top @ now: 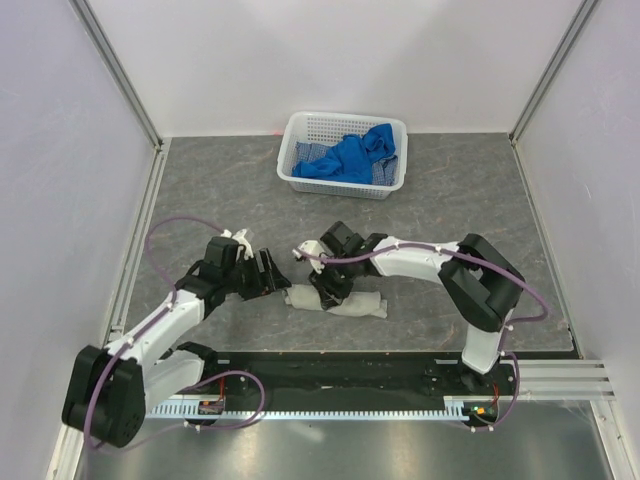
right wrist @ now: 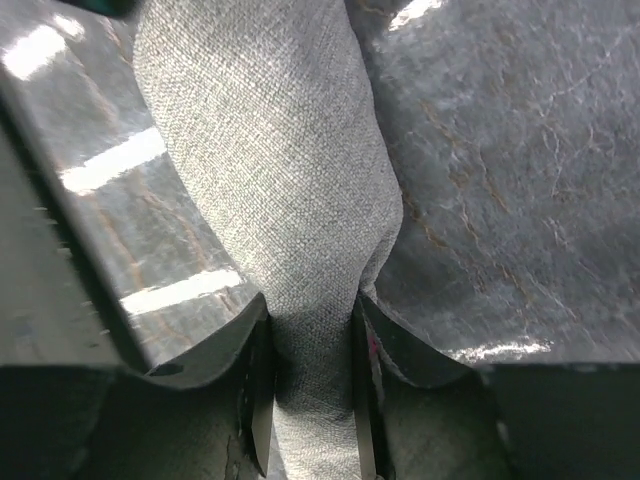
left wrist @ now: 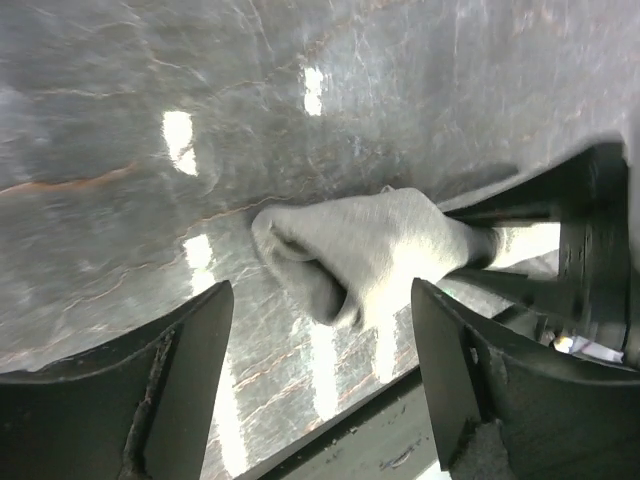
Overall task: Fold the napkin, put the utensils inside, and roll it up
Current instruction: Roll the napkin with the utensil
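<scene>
The napkin (top: 360, 304) lies as a grey-beige roll near the table's front edge. My right gripper (top: 328, 290) comes down on the roll left of its middle. In the right wrist view both jaws press into the napkin (right wrist: 270, 150) and pinch it narrow, so the right gripper (right wrist: 310, 330) is shut on the roll. My left gripper (top: 277, 272) stands just off the roll's left end. Its jaws are wide apart in the left wrist view, the left gripper (left wrist: 320, 292) open, with the napkin's rounded end (left wrist: 370, 245) just ahead of the tips and untouched. The utensils are hidden.
A white basket (top: 300, 150) holding bright blue cloths (top: 350, 158) stands at the back centre. The table's front edge and black rail (top: 340, 365) run close below the roll. White walls close in left and right. The right arm (left wrist: 590, 250) fills the left wrist view's right side.
</scene>
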